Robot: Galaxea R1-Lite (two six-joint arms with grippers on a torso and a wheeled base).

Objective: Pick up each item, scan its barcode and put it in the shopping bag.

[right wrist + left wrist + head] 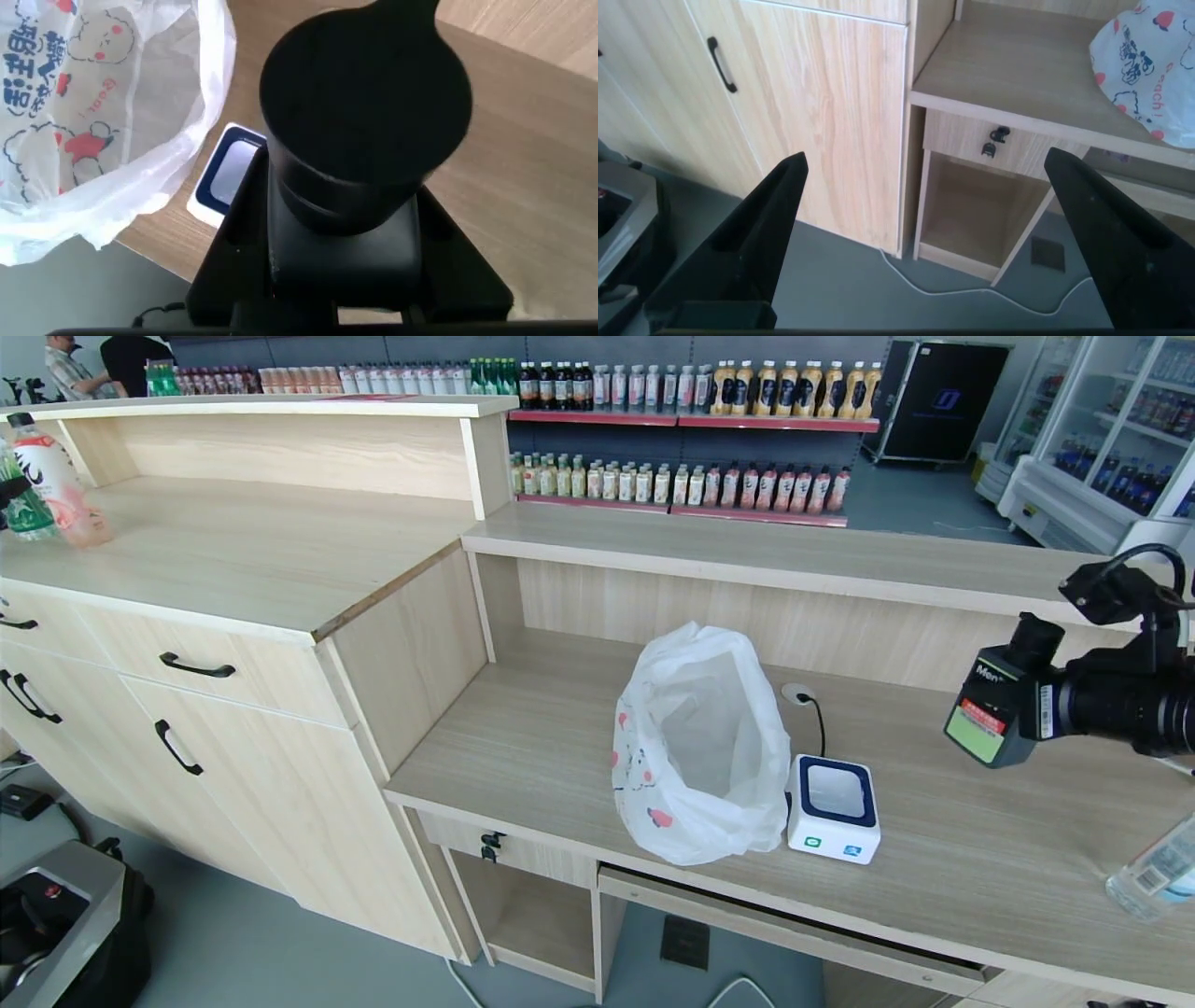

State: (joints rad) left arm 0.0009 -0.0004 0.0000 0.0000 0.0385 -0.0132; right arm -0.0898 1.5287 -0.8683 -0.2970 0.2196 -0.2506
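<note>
Setting: shop checkout of pale wood, a lower desk (980,840) beside a raised counter (233,551), with drink shelves (681,420) along the back wall.
Held item: a dark bottle (1004,709) with a round black cap and a green and red label hangs in the air above the right part of the lower desk. It is tilted, with the cap uppermost.
Right arm: it comes in from the right edge at about desk-back height. The right gripper (1074,705) is pinched on the dark bottle's body; the right wrist view shows the black fingers (224,280) flanking it.
Scanner: a white box with a blue-framed window (834,807) sits on the desk, below and left of the held bottle and well apart from it. A black cable (820,723) runs back from it.
Shopping bag: white plastic with a cartoon print (700,747), standing open-mouthed and touching the scanner's left side.
Other goods: a clear bottle (1153,873) lies at the desk's right edge. A pink-labelled bottle (61,476) and a green bottle (23,509) stand on the raised counter, far left.
Left arm: it is held above desk height, facing the cabinet doors (831,121) and the grey floor. The left gripper (920,252) has its fingers spread wide with nothing between them.
</note>
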